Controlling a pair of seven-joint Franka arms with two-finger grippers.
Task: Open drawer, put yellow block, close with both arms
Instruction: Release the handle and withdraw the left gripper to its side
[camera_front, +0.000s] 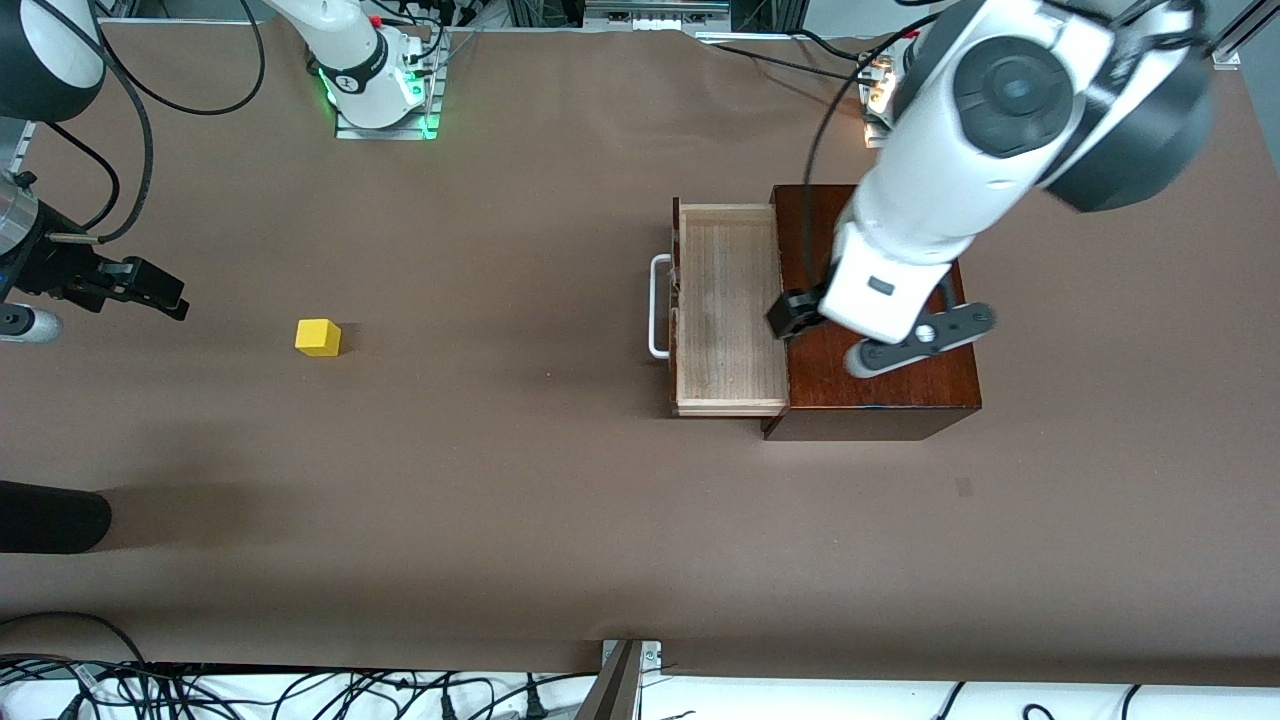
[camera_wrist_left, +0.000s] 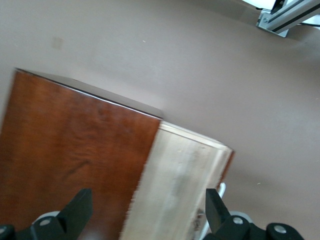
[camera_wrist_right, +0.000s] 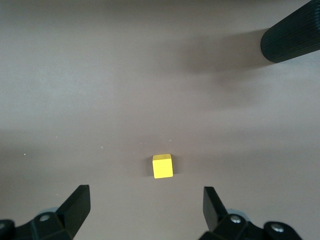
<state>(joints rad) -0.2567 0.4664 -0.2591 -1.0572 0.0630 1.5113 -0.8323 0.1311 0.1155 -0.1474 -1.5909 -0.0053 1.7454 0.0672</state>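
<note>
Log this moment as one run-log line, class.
drawer: open, empty | yellow block: on table, toward right arm's end | left gripper: open, over box/drawer | right gripper: open, near block

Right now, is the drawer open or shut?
Open: the drawer is slid out of the wooden box, its pale tray bare.

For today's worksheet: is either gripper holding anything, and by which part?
Nothing is held. The left gripper is open over the box; the right gripper is open near the yellow block.

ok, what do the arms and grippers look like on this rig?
Both arms are glossy white shells with dark grey round joint caps and black cables trailing off them. The left gripper and right gripper are black with two tapered fingers; grey screw heads show at the finger bases.
</note>
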